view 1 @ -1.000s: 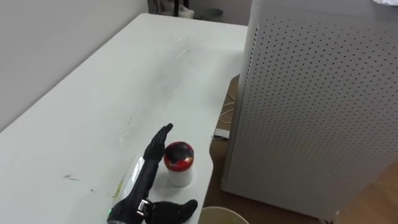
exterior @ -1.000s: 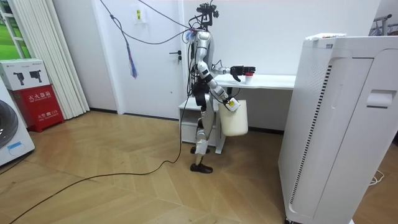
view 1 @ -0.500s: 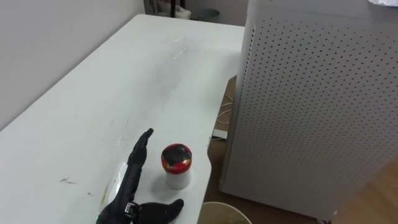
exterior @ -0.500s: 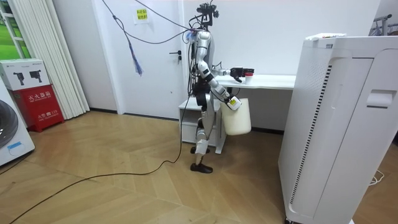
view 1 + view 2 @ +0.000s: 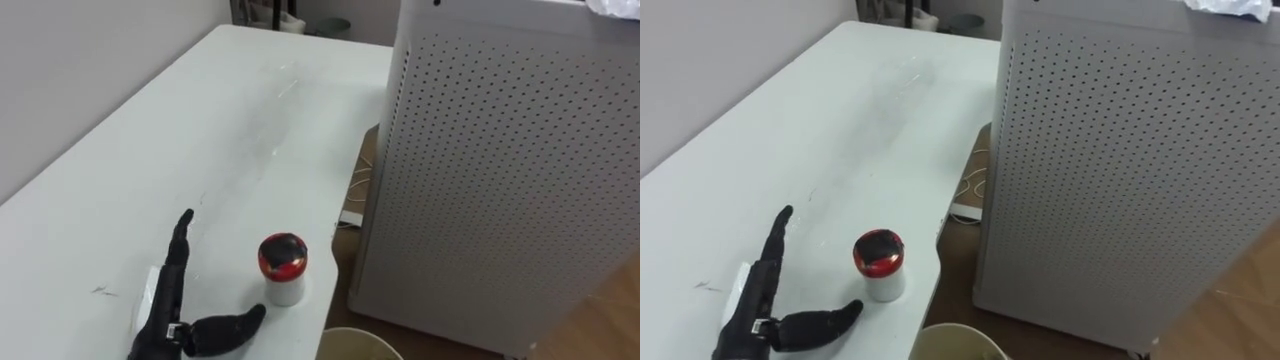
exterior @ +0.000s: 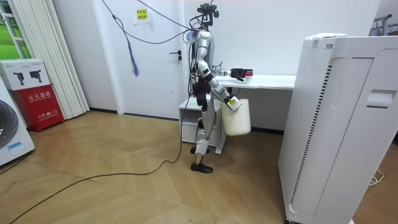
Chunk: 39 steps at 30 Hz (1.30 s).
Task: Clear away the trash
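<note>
A small white cup with a red and black lid [image 5: 283,268] stands upright near the right edge of the white table [image 5: 200,130]. My left hand [image 5: 168,300] lies to the cup's left, fingers straight and pointing away from me, thumb spread toward the cup without touching it. A pale strip [image 5: 741,279], part of the hand, shows along its left edge. In the room view I stand at the table's end with the left arm over it, and a white bucket [image 6: 236,117] hangs from my right hand [image 6: 231,103]. The bucket's rim [image 5: 356,338] shows below the table edge.
A tall white perforated appliance [image 5: 500,170] stands close to the right of the table, with a narrow gap of wooden floor and a cable between them. A wall runs along the table's left side. The room view has a washing machine [image 6: 11,134] and a red box [image 6: 34,87] far off.
My left hand has slid to the left and back toward me, from beside the cup's lid to a gap away from it. The cup has not moved.
</note>
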Tool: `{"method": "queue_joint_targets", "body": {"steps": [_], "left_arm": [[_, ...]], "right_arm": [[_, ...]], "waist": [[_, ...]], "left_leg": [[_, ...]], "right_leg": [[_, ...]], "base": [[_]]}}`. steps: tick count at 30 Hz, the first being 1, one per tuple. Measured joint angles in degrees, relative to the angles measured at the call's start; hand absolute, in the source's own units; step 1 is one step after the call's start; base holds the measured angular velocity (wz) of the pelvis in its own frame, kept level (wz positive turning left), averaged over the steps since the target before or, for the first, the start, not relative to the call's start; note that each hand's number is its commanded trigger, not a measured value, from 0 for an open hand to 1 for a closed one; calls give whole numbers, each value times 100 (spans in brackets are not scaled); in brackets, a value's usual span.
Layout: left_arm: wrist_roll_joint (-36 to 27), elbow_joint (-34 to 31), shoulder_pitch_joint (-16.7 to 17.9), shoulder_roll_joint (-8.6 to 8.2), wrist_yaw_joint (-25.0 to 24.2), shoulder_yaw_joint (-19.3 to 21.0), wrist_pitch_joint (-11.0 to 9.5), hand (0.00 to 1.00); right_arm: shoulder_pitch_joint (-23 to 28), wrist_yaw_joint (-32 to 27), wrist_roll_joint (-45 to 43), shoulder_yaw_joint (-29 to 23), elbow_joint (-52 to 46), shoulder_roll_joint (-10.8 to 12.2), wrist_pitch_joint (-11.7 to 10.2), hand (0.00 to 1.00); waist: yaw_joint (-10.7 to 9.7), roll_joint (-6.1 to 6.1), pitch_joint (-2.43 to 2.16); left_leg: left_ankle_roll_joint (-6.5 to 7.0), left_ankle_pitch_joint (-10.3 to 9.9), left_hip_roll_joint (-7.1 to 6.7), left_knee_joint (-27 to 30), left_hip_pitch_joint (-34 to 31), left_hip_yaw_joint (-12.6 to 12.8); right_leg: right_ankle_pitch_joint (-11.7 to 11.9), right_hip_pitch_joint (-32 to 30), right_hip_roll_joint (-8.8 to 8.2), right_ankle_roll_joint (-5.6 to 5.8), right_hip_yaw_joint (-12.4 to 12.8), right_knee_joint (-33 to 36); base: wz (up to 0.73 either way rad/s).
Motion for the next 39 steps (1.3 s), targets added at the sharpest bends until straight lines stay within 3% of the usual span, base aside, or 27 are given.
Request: {"method": "queue_joint_targets", "body": {"steps": [9, 23, 24, 26, 34, 39], "left_arm": [[-694, -11, -146, -53, -172, -330, 91, 0], [-812, -7, -377, -158, -544, -593, 129, 0], [-869, -7, -382, -152, -556, -674, 152, 18], [-905, -4, -382, -154, -605, -775, 254, 100], [-991, -4, -406, -99, -652, -648, 341, 100], [-986, -4, -444, -110, -648, -634, 429, 100]], "right_arm": [[-1, -4, -41, 148, -23, 7, 12, 100], [-7, 4, -157, 322, -51, 28, 12, 100], [-8, 17, -163, 369, -51, 28, 18, 100], [-20, 34, -173, 421, -51, 30, 65, 100], [-21, 78, -175, 425, -52, 42, 248, 100], [-21, 60, -170, 426, -61, 42, 251, 100]], "waist": [[-80, -12, -12], [-162, 68, 21], [-169, 70, 20], [-195, 69, 20], [-292, 69, 20], [-293, 67, 19]], "left_leg": [[0, 0, 1, 4, -22, -6], [0, 0, 0, -18, -17, 32], [0, 0, 0, -19, -17, 35], [0, 0, 0, -19, -19, 35], [0, 0, -1, -14, -18, 37], [0, 0, -1, -15, -18, 37]], "right_leg": [[10, -1, -9, -15, -68, 2], [11, -37, 1, -16, 6, 4], [11, -40, 1, -16, 4, 5], [10, -41, 1, -16, 3, 5], [11, -40, 0, -16, 4, 10], [10, -39, 0, -16, 9, 11]], "base": [[0], [-1], [0], [0], [0], [0]]}}
